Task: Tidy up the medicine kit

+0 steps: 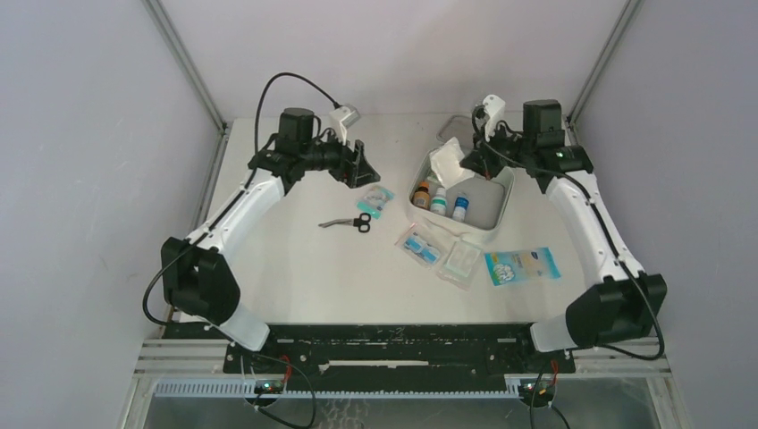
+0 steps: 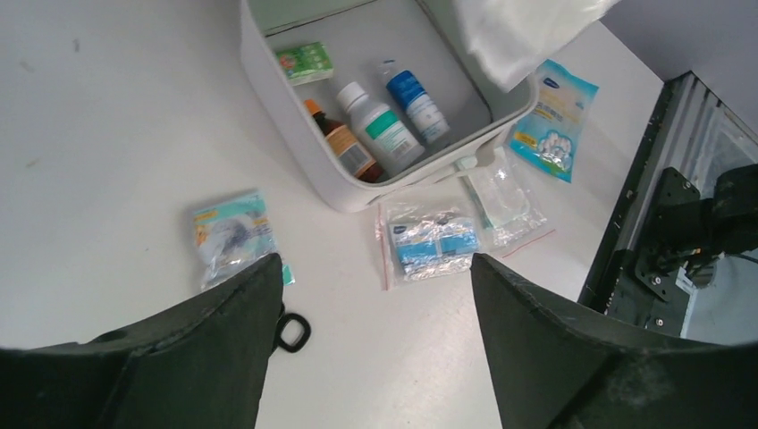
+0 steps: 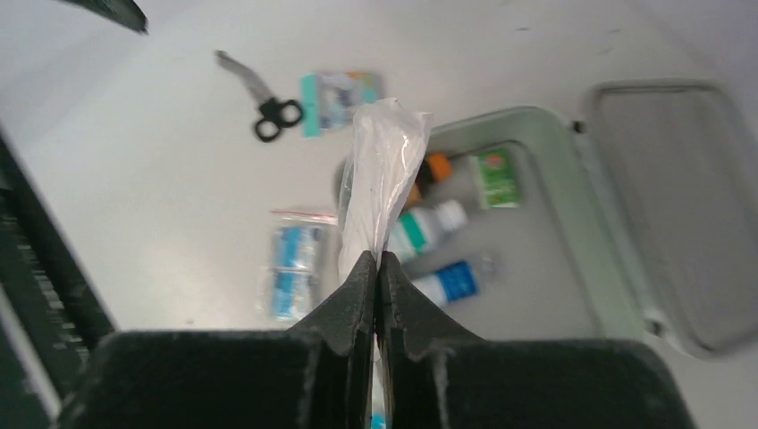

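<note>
The white medicine kit [image 1: 488, 198] lies open right of centre, its lid [image 3: 679, 206] flat behind it. Inside lie a brown bottle [image 1: 421, 193], a green-labelled bottle [image 1: 439, 198] and a blue-labelled bottle [image 1: 460, 207], with a small green box [image 2: 304, 63]. My right gripper [image 3: 376, 259] is shut on a white plastic packet [image 3: 380, 179] and holds it above the kit's left part [image 1: 447, 164]. My left gripper [image 2: 375, 277] is open and empty above the table, next to a teal packet [image 2: 234, 234] and black-handled scissors [image 1: 349, 222].
In front of the kit lie a clear bag with blue blister packs [image 1: 420, 243], a clear gauze packet [image 1: 462, 259] and a blue cotton packet [image 1: 521, 265]. Grey walls close in the back and both sides. A black rail [image 1: 393, 344] runs along the near edge.
</note>
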Controlling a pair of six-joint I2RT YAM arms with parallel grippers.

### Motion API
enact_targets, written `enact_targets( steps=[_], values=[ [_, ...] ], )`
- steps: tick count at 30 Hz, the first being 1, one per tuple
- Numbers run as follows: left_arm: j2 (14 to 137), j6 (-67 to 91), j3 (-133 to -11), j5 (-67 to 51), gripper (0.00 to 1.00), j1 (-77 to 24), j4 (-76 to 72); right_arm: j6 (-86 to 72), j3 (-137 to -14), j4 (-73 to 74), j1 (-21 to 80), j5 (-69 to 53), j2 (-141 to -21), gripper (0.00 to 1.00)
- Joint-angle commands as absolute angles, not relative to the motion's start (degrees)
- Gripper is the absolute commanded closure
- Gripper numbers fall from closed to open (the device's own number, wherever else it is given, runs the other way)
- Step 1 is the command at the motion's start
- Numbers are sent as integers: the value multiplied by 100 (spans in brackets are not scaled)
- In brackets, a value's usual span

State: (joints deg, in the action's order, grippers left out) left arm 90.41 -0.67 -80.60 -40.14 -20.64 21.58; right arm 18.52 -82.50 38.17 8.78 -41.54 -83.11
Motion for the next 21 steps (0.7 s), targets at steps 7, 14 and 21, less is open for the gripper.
enact_targets(
  steps=[7,14,21],
  values=[
    [8574,-121,-8253,-3606,8,-1363,2238,3781,-8099,4135,863,-2152,-7631,100],
    [8215,-482,-8047,-3101,0,-1296,2255,4489,-7955,4016,1232,-1300,-7691,100],
    [8042,-605,-7905,-3032,0,-1269,2244,5123,-7720,3898,1663,-607,-8050,100]
  ],
)
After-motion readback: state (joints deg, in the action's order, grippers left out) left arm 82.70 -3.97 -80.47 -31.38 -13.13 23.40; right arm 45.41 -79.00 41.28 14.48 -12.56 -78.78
